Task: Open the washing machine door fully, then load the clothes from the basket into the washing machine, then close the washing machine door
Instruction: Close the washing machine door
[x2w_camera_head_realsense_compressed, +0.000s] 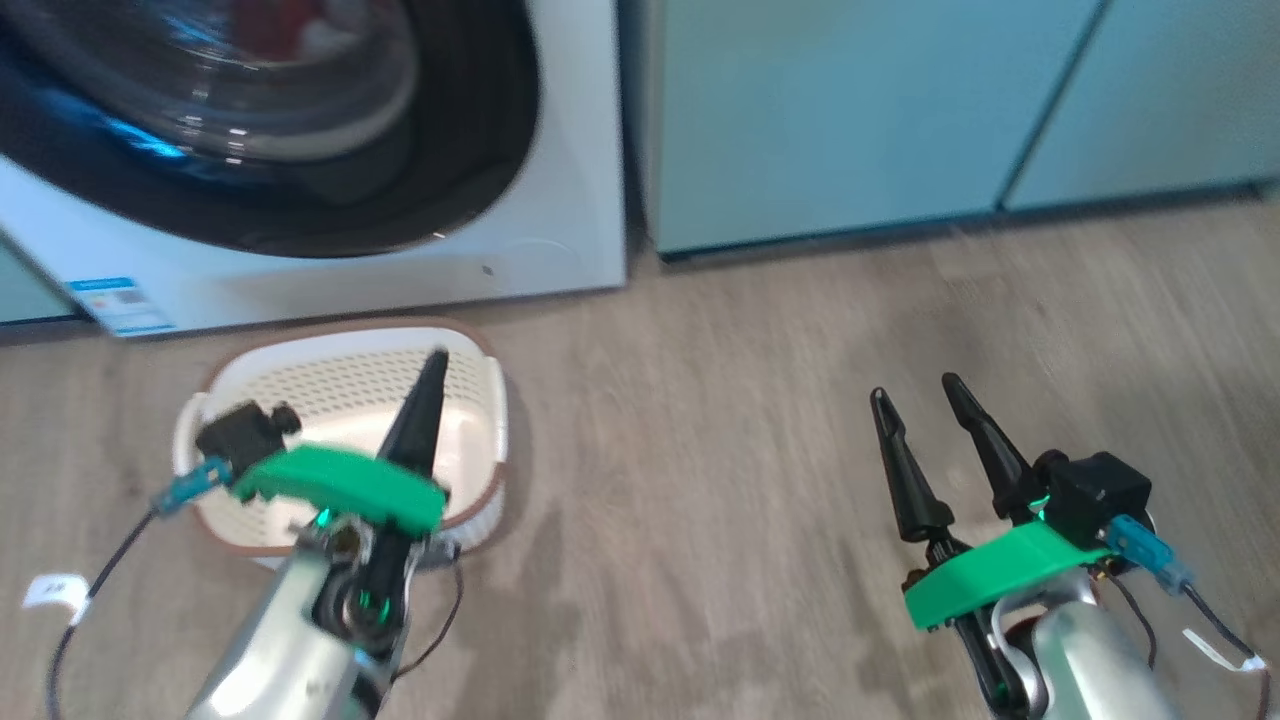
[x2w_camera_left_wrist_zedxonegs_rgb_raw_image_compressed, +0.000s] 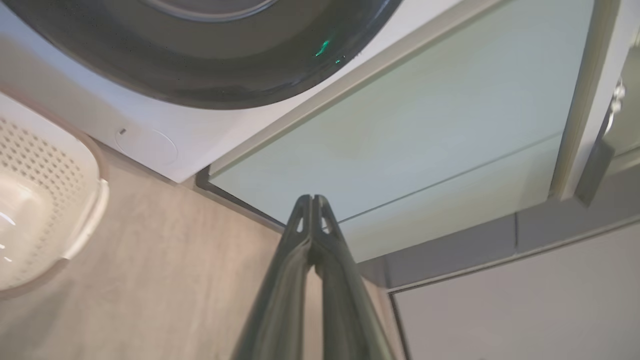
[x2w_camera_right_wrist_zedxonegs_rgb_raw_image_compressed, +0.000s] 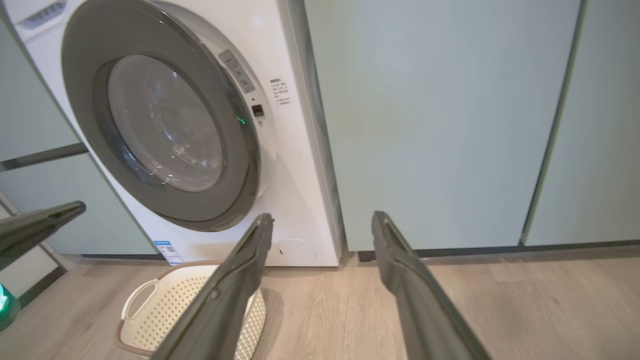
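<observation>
The washing machine (x2w_camera_head_realsense_compressed: 565, 150) (x2w_camera_right_wrist_zedxonegs_rgb_raw_image_compressed: 295, 170) stands at the upper left, its door (x2w_camera_head_realsense_compressed: 300, 130) (x2w_camera_right_wrist_zedxonegs_rgb_raw_image_compressed: 165, 125) lying flush against the front. A blurred red and white patch, perhaps the clothes (x2w_camera_head_realsense_compressed: 272, 25), shows through the door glass. On the floor in front sits the basket (x2w_camera_head_realsense_compressed: 340, 385) (x2w_camera_left_wrist_zedxonegs_rgb_raw_image_compressed: 35, 200) (x2w_camera_right_wrist_zedxonegs_rgb_raw_image_compressed: 175, 310), showing bare cream plastic inside. My left gripper (x2w_camera_head_realsense_compressed: 435, 362) (x2w_camera_left_wrist_zedxonegs_rgb_raw_image_compressed: 311, 200) hangs over the basket, shut on nothing. My right gripper (x2w_camera_head_realsense_compressed: 915, 392) (x2w_camera_right_wrist_zedxonegs_rgb_raw_image_compressed: 322, 220) is open over the floor to the right, holding nothing.
Pale teal cabinets (x2w_camera_head_realsense_compressed: 850, 110) (x2w_camera_right_wrist_zedxonegs_rgb_raw_image_compressed: 440, 125) stand right of the washer, and another (x2w_camera_right_wrist_zedxonegs_rgb_raw_image_compressed: 35, 125) on its left. A blue label (x2w_camera_head_realsense_compressed: 120, 305) and round flap (x2w_camera_right_wrist_zedxonegs_rgb_raw_image_compressed: 296, 251) sit low on the washer front. Wood floor (x2w_camera_head_realsense_compressed: 720, 450) spreads between the grippers.
</observation>
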